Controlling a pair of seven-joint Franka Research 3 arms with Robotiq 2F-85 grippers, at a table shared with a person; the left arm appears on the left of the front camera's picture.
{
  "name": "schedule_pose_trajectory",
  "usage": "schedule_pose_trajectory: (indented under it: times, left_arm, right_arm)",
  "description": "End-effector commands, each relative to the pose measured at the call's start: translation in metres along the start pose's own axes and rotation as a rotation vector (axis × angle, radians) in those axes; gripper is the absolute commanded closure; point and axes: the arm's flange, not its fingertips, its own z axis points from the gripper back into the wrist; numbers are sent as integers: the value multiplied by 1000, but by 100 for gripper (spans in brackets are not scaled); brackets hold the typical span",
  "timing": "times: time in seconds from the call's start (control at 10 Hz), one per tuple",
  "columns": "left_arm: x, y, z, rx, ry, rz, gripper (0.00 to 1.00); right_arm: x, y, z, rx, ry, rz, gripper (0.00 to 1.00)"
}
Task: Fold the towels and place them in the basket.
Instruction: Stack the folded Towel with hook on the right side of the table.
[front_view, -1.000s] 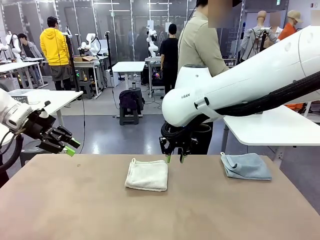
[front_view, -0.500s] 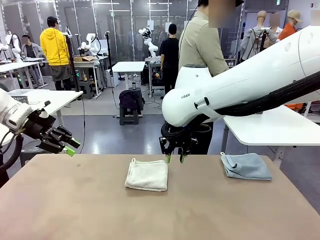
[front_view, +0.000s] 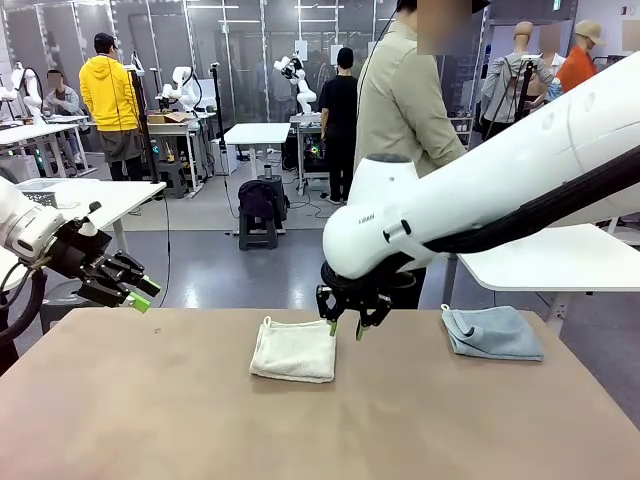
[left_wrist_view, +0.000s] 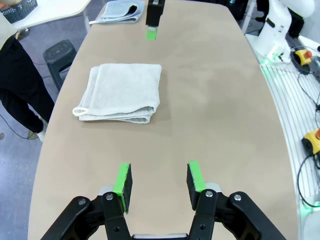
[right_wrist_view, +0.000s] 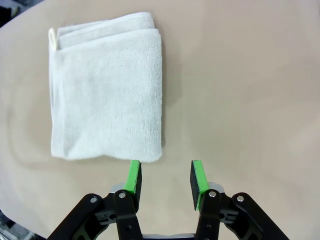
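Folded cream-white towel flat near middle of counter's far edge; grey-blue towel at far right corner; right tool poised just beside cream-white towel's right edge, jaws parted, empty; left tool raised over far left corner, jaws parted, empty.

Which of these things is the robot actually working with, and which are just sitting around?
Part of the job:
- folded cream-white towel, mid-table
- grey-blue towel, at the table's far right
- right gripper, open, hovering by the cream-white towel's corner
- left gripper, open, empty

Just around:
- brown table
- person standing behind
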Motion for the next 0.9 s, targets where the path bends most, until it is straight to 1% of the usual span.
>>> schedule_pose_trajectory:
  times: [0.0,0.1,0.4,0.6,0.8]
  left_arm:
    - [1,-2,1,1,-1,-2,43]
    - [1,-2,1,1,-1,-2,43]
    - [1,-2,1,1,-1,-2,43]
    - [1,-2,1,1,-1,-2,43]
    - [1,-2,1,1,-1,-2,43]
  right_arm:
    - [1,3,-25,4,-68,-85,49]
    - [5,4,-34,-5,-65,-99,49]
    - [18,7,-55,-10,-105,-169,49]
    - [24,13,-69,24,-116,-124,49]
    - [28,21,-78,16,-121,-99,49]
